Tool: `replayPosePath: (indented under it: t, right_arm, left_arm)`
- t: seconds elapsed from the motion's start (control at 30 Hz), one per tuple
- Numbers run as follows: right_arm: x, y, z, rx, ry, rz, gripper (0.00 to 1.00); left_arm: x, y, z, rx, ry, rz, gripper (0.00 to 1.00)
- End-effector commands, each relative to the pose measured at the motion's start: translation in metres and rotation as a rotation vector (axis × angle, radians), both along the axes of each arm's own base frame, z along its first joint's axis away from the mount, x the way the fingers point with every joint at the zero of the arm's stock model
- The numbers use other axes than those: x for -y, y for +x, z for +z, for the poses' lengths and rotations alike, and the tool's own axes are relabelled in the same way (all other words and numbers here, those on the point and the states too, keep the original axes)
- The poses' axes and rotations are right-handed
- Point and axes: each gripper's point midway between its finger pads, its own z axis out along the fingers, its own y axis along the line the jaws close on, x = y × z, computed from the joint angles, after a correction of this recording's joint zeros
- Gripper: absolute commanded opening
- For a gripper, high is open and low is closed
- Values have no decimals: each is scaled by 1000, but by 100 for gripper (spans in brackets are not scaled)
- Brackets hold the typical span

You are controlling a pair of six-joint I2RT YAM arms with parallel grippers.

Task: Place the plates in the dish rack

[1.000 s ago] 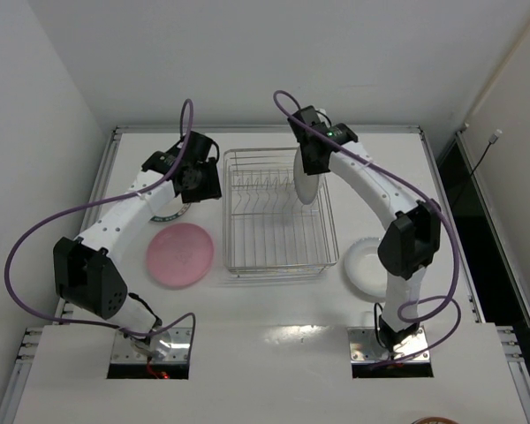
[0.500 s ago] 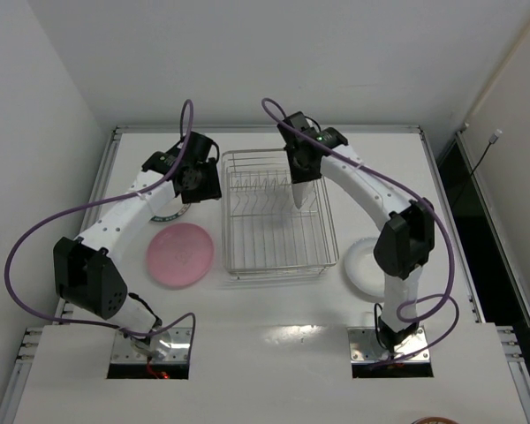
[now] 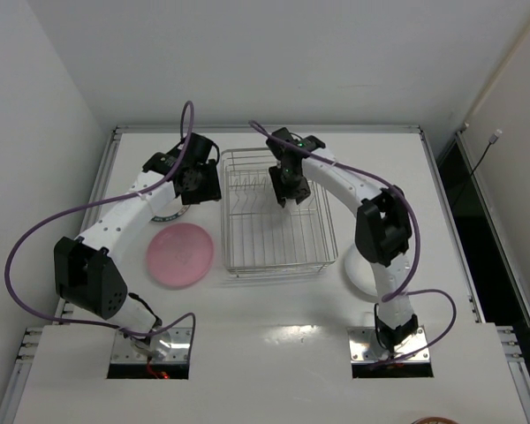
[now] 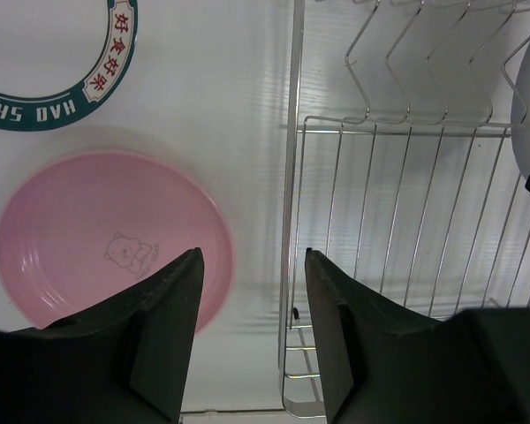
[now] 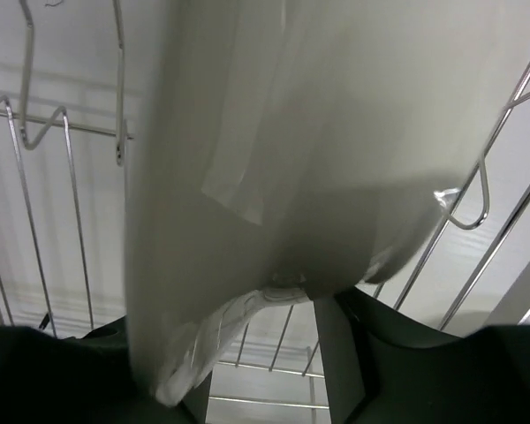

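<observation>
The white tabletop (image 3: 265, 299) is carrying everything. The dish rack (image 3: 280, 267) is sitting at its middle, between the two arms, with its row of upright tines running across the far half.

The pink plate (image 3: 180, 254) is lying flat on the tabletop, just beside the rack's left wall. A whitish plate (image 3: 355, 263) is lying flat off the rack's near right corner, and the right arm is partly covering it. The plate with the dark patterned rim (image 4: 71, 102) is lying beyond the pink one, near the rack's far left corner, and the left arm is hiding most of it from above. The second whitish plate (image 5: 318, 132) is standing on edge inside the rack among the tines, its rim reaching down between the right fingers.

The right pincer (image 3: 285, 187) is hanging low over the middle of the rack, right on that standing plate; it is opening to let go of the rim. The left pincer (image 4: 252, 265) is hovering over the tabletop beside the rack's left wall, released, its fingers apart and holding nothing.
</observation>
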Motion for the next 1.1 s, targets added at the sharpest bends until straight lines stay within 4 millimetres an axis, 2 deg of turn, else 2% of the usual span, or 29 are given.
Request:
replayPosePath:
  t: [0.0, 0.13, 0.2, 0.3, 0.4, 0.47, 0.57, 0.63, 0.77, 0.83, 0.87, 0.97, 1.0, 1.03, 1.07]
  right_arm:
    - [-22, 28, 58, 152, 126, 9, 42]
    - [-16, 46, 94, 229, 143, -11, 46]
    - [0, 55, 112, 263, 158, -48, 47]
    - [19, 64, 117, 274, 161, -101, 47]
    - [32, 63, 102, 229, 155, -131, 47]
    - [42, 62, 103, 224, 159, -147, 47]
    - [39, 67, 109, 262, 179, -146, 47]
    - [43, 71, 121, 289, 191, -154, 48]
    - [49, 76, 124, 288, 197, -168, 48]
    - [46, 78, 139, 339, 234, -160, 50]
    - [50, 77, 161, 387, 262, -153, 50]
    - [51, 74, 183, 431, 311, -143, 58]
    - [61, 75, 199, 463, 330, -158, 63]
    - [61, 73, 205, 475, 335, -157, 66]
    - [70, 72, 209, 478, 331, -173, 70]
  left_arm:
    - [2, -1, 15, 51, -15, -7, 47]
    - [2, -1, 15, 51, -15, -7, 47]
    - [2, -1, 15, 51, -15, -7, 47]
    - [2, -1, 15, 51, -15, -7, 47]
    - [3, -2, 15, 48, -22, -13, 47]
    - [3, -2, 15, 48, -22, -13, 47]
    - [3, -2, 15, 48, -22, -13, 47]
    - [3, -2, 15, 48, -22, -13, 47]
    - [3, -2, 15, 48, -22, -13, 47]
    - [3, -2, 15, 48, -22, -13, 47]
    - [3, -2, 15, 48, -22, -13, 47]
    - [3, -2, 15, 48, -22, -13, 47]
    - [3, -2, 15, 48, -22, -13, 47]
    - [3, -2, 15, 48, -22, -13, 47]
    - [3, -2, 15, 48, -22, -13, 47]
